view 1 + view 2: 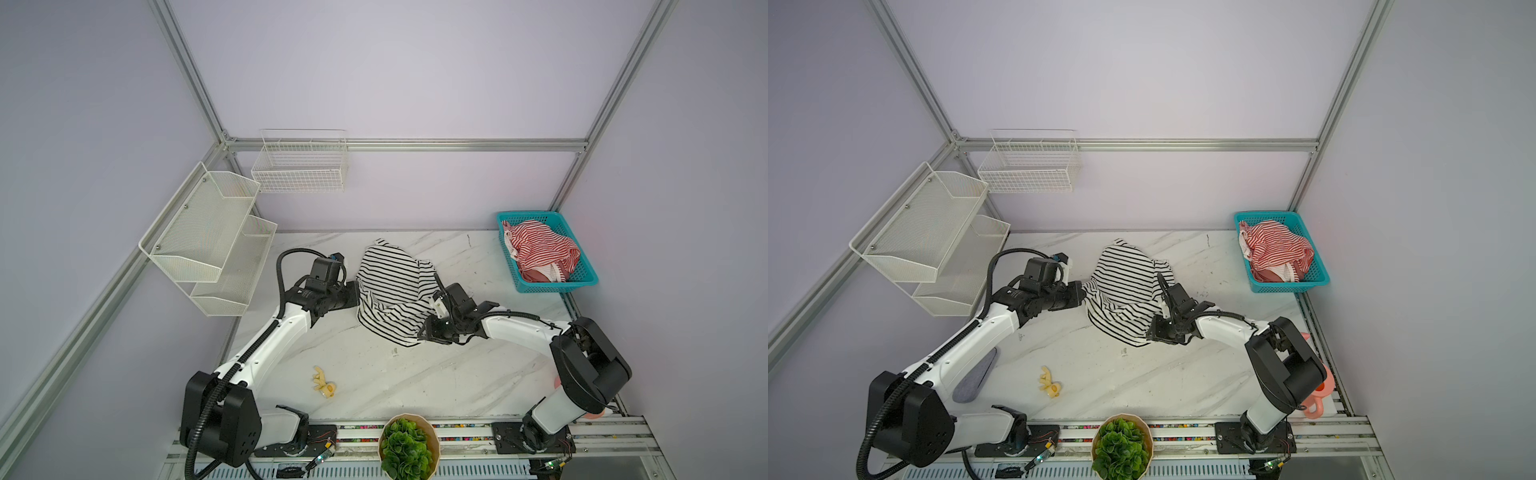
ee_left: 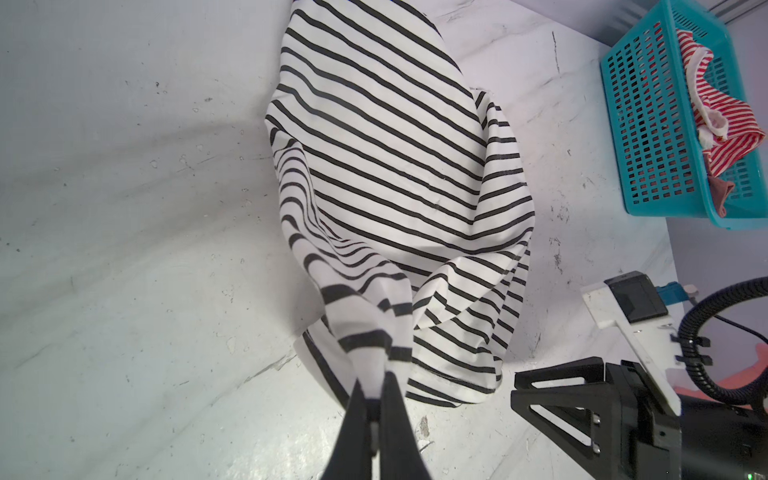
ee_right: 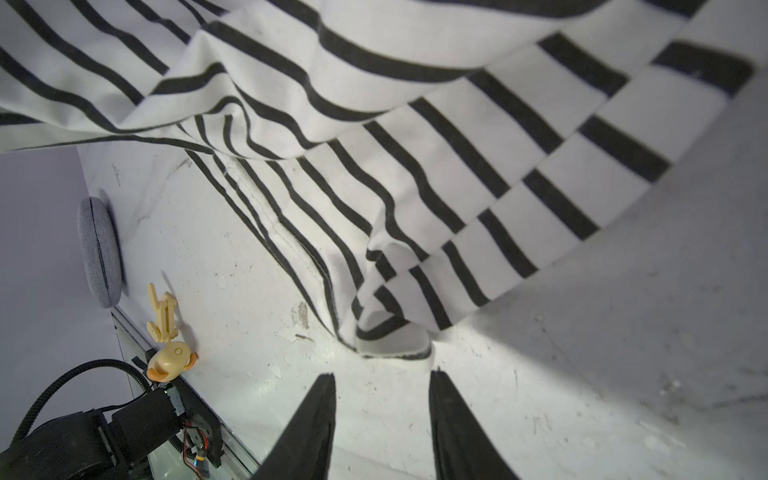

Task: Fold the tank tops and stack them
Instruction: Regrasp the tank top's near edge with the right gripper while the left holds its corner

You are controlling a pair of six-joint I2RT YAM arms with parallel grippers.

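On the table (image 1: 415,382), a black-and-white top (image 1: 395,286) lay bunched, well apart from the teal basket (image 1: 557,286) holding the red-and-white top (image 1: 540,249). The left gripper (image 2: 374,399), on the side away from the basket, pinched the cloth's edge. The right gripper (image 3: 382,376) had its fingers spread beside a corner.

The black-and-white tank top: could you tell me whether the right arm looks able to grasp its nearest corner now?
Probably yes. The right gripper is open, a corner of the black-and-white tank top lies just ahead of its fingertips on the table, and nothing stands between. The left gripper pinches another edge.
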